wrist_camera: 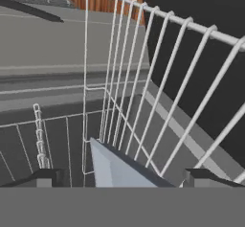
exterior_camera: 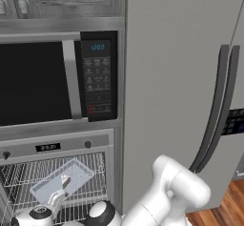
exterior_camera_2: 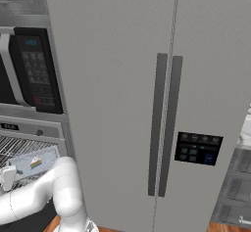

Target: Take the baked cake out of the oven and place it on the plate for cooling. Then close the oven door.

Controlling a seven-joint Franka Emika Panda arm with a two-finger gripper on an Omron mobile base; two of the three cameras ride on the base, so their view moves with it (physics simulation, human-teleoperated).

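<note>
While the white arm reaches low into the open oven cavity, the tool [wrist_camera: 119, 175] sits with its two dark fingertips [wrist_camera: 45, 177] spread wide apart, gripping nothing. Between those tips, at the near edge of the hand view, lies one corner of a pale grey flat baking tray [wrist_camera: 112, 168]; whether either tip touches it cannot be told. In the left base view the same tray [exterior_camera: 62, 181] appears as a translucent grey rectangle resting on the white wire rack [exterior_camera: 90, 170], just ahead of the tool [exterior_camera: 56, 202]. On it sits a small object with coloured specks, presumably the baked cake [exterior_camera_2: 35, 163], too small to make out clearly. Just past the tool, the rack's thin white wires [wrist_camera: 143, 87] fan out away from it, with dark oven wall behind them.

Above the tool, the built-in steel-framed oven [exterior_camera: 102, 144] carries a small black display [exterior_camera: 47, 147] and two dark knobs [exterior_camera: 87, 144] on its steel control strip. The oven door is not clearly seen, though the cavity stands open. Higher still sits a black-windowed microwave with a keypad [exterior_camera: 97, 79] and a steel bar handle. To the tool's right stands a tall grey two-door refrigerator [exterior_camera_2: 147, 79] with dark vertical handles [exterior_camera_2: 164, 123] and a black dispenser panel [exterior_camera_2: 197, 149]. Wooden floor [exterior_camera: 228, 206] shows beneath it.
</note>
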